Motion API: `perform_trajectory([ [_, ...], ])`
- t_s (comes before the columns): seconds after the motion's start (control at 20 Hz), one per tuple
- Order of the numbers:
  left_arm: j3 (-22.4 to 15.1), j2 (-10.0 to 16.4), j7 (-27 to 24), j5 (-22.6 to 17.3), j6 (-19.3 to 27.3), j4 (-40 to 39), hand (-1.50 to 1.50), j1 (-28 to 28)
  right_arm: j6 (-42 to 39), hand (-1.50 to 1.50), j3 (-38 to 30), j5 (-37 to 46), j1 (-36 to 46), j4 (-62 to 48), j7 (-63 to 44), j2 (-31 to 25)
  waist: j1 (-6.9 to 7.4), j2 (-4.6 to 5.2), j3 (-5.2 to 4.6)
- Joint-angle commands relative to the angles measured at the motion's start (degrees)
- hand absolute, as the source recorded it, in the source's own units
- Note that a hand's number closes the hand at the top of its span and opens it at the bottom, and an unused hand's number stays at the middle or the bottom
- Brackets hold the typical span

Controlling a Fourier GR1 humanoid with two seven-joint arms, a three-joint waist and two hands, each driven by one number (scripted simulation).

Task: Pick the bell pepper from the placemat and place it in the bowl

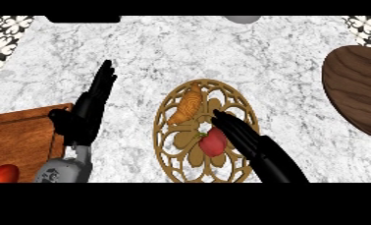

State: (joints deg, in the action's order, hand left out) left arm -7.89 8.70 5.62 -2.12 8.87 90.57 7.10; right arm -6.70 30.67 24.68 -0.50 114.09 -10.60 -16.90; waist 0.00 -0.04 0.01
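A red bell pepper lies on a round tan lattice placemat near the counter's front, next to an orange croissant on the same mat. My right hand is over the mat's right half, its straight fingers reaching to the pepper's right side and top, not curled round it. My left hand rests open at the left, fingers pointing up. A dark wooden bowl sits at the right edge, partly cut off.
A brown wooden cutting board lies at the lower left with a red item on it. A grey object and a black one sit along the counter's far edge. Patterned tiles show at both top corners.
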Motion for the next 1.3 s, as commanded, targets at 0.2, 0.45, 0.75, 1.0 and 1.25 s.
perform_trajectory([
  [0.2,1.19,-1.93,-2.29,0.94,-2.42,-1.76,0.00,-1.15,-0.89,-1.50,0.89,0.67,-6.44,2.20,2.10,3.02,-0.16,-0.01,-0.01],
  [0.45,1.17,-2.41,-2.62,2.32,-3.32,-0.66,0.00,-2.88,-4.47,-1.50,-3.36,-2.41,-4.16,-4.15,5.63,3.87,0.01,0.01,-0.01],
  [0.75,1.59,-4.42,1.64,4.31,-1.45,-0.75,0.00,2.11,-1.48,-1.50,-2.43,0.92,-3.64,-12.22,9.67,8.50,-0.06,0.01,0.00],
  [1.0,2.71,-5.15,0.87,4.53,-2.27,0.19,0.00,0.13,-4.24,-1.50,-5.92,0.75,-0.11,-14.83,10.59,9.84,0.00,0.01,-0.01],
  [1.25,3.07,-5.10,-0.89,4.42,-3.26,-2.69,0.00,1.28,3.37,-1.50,-3.47,11.15,1.78,-21.07,8.87,12.27,0.00,0.03,-0.01],
])
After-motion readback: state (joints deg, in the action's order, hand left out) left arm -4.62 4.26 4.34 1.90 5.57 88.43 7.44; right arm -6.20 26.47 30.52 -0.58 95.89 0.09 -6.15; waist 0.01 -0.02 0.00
